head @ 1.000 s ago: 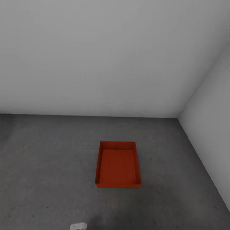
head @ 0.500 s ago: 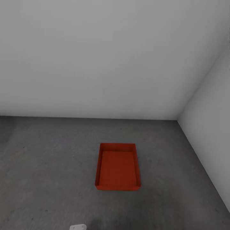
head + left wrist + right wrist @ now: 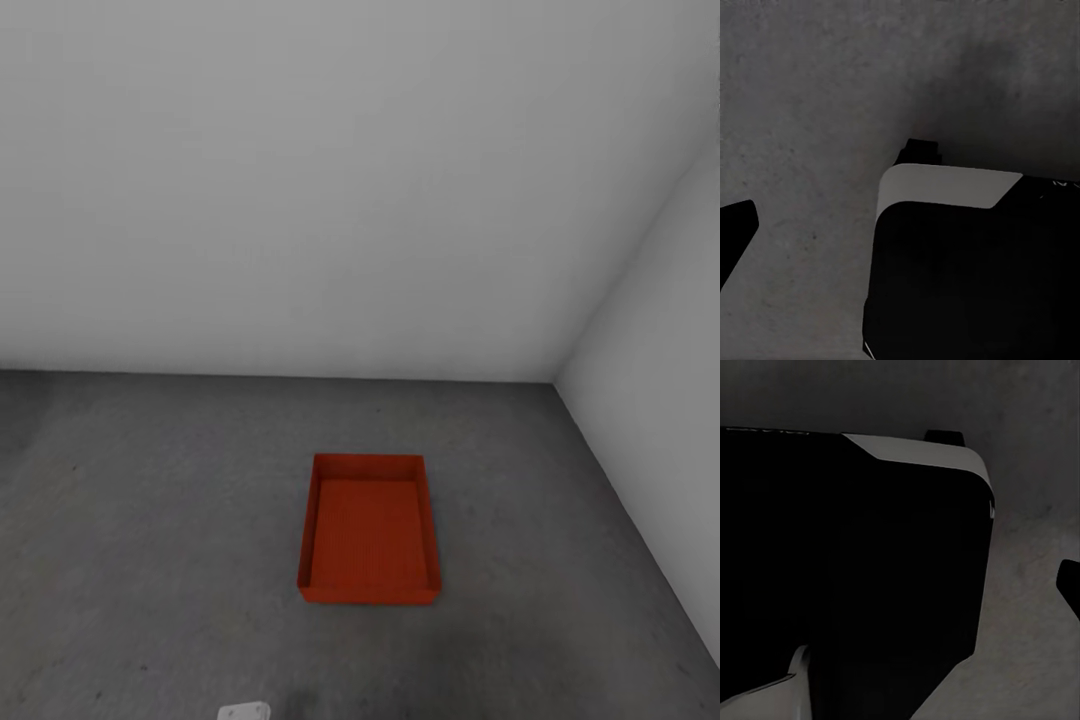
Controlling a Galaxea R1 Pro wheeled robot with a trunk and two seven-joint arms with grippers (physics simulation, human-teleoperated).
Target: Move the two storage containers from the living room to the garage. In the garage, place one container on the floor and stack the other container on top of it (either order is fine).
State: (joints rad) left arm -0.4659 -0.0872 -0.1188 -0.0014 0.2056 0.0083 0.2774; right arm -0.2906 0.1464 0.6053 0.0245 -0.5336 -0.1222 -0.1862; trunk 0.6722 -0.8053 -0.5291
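One orange-red storage container sits flat on the garage's concrete floor, near the corner, ready as a base for stacking. My wrist views give mostly dark robot body, so I cannot tell how either gripper's jaws stand.

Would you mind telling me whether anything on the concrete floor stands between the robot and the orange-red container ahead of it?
Nothing visible does. The storage container sits alone on the floor, near the corner of the pale walls, and the concrete on the robot's side of it is bare.

white robot part cut off by bottom edge, dark finger half out of frame
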